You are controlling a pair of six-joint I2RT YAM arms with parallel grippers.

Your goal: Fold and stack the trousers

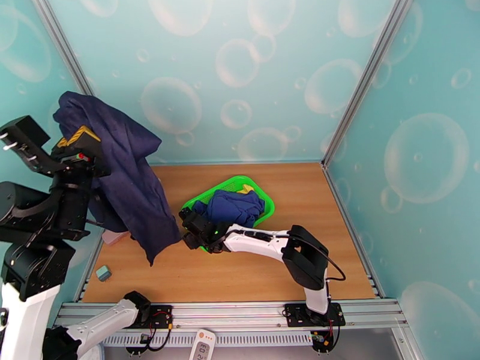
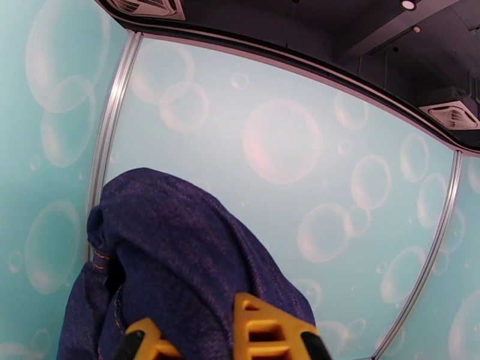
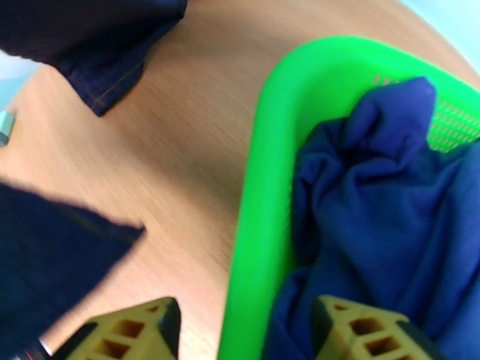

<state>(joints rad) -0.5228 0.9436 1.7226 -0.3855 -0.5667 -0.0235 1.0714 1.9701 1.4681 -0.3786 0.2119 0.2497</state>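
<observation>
- Top view: the left gripper [image 1: 78, 139], raised high at the left, pinches one pair of dark navy trousers [image 1: 132, 181], which hang to the table [image 1: 270, 271]. One green basket [image 1: 240, 180] holds one royal-blue garment [image 1: 231, 208]. The right gripper [image 1: 187, 226] is at its near rim. One teal block [image 1: 103, 272] lies near the left.
- Left wrist: denim weave and orange seam stitching.
- Right wrist: the fingers are spread, straddling the basket rim. A stitched hem hangs above the wood.

The trousers [image 1: 129, 181], dark navy denim with faint orange seam stitching, are hanging in the air at the left, pinched in the left tool [image 1: 77, 139]. The cloth is draping in loose folds, and its lowest corner is dangling down towards the worktop [image 1: 252, 274].
</observation>
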